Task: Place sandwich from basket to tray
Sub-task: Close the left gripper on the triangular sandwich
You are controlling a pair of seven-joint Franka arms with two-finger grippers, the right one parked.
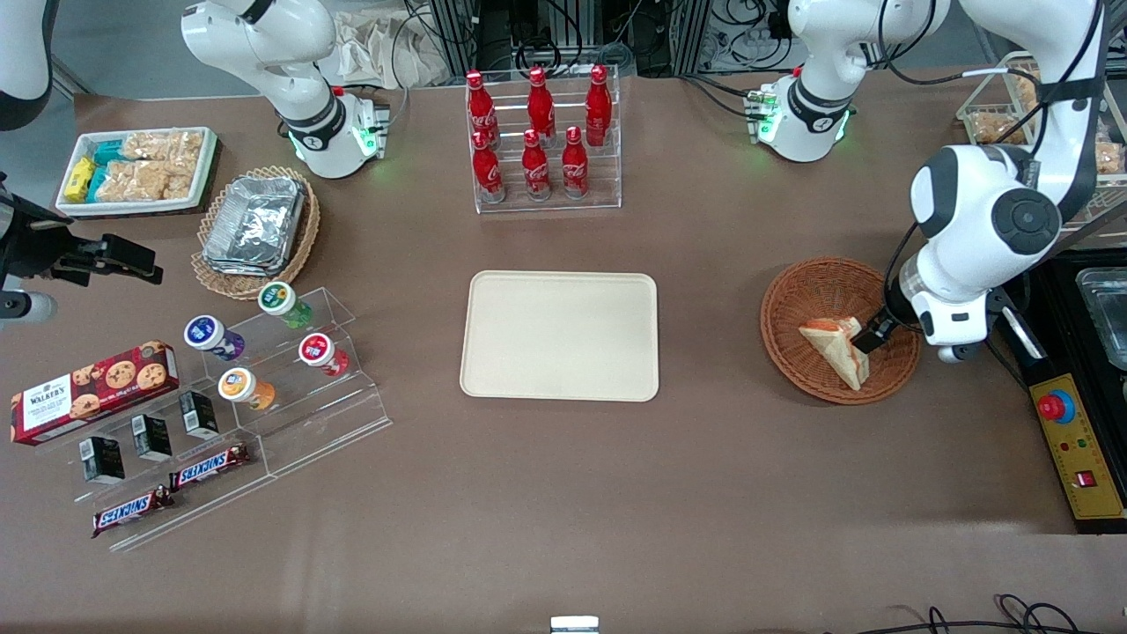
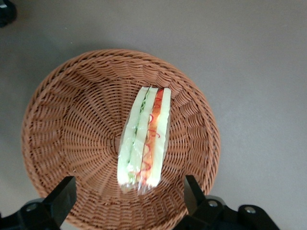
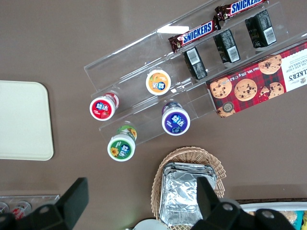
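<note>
The sandwich [image 2: 145, 136] stands on edge in the basket [image 2: 62, 120], below the gripper's [image 2: 128, 194] wide-open fingers, ungripped. The grasp is the step in hand; next needs lowering, closing, then carrying to the tray [image 1: 560, 335].

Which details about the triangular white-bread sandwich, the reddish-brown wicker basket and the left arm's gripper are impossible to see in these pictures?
- Front view: the gripper hangs over the reddish-brown wicker basket; the arm's wrist hides most of it and the basket's rim there.
- Front view: whether a finger touches the triangular white-bread sandwich cannot be told.
- Left wrist view: the open fingers are cut off by the picture's edge.
- Sandwich underside: hidden in both views.
</note>
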